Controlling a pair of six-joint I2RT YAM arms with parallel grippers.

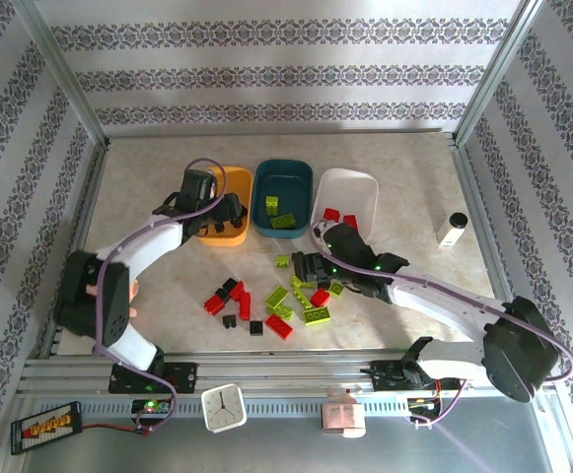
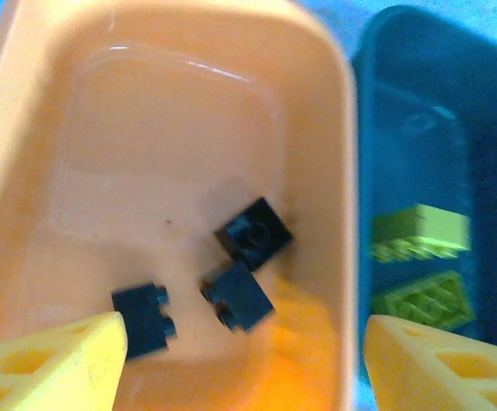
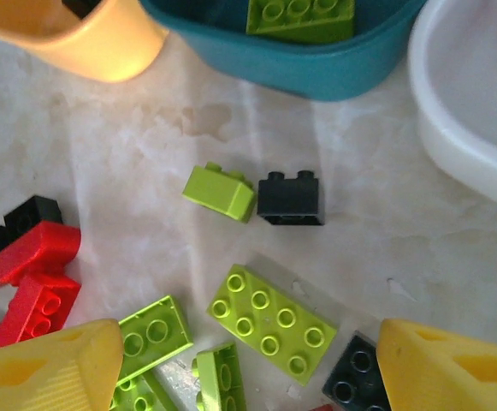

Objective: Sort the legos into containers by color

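**Both grippers spread: left over the orange-yellow tray, right over the loose bricks**

The left gripper (image 2: 244, 364) is seen with its yellow fingers (image 2: 51, 364) held wide apart and nothing clamped between them. It is poised above the orange-yellow tray (image 2: 26, 171). Three black bricks (image 2: 252, 233) are lying on that tray's floor (two close together, the third apart, toward the left finger). Just beside it, two lime bricks (image 2: 419, 231) are seen in the dark teal tray (image 2: 402, 103).

The right gripper (image 3: 244, 368) is likewise spread, with nothing gripped, above the loose pile (image 1: 276, 301) toward the near edge of the desk (image 1: 168, 168). Beneath it a long lime plate (image 3: 269, 321) is lying flat. Further out, a small lime brick (image 3: 220, 190) and a black two-stud brick (image 3: 291, 197) are set side by side, near the teal tray's wall. Red bricks (image 3: 36, 257) are gathered at the pile's left.

The three trays are lined up across the middle of the desk, the white tray (image 1: 350, 187) at the right with red pieces (image 1: 332, 214) in it. A white cylinder (image 1: 453, 230) is placed near the desk's right edge.
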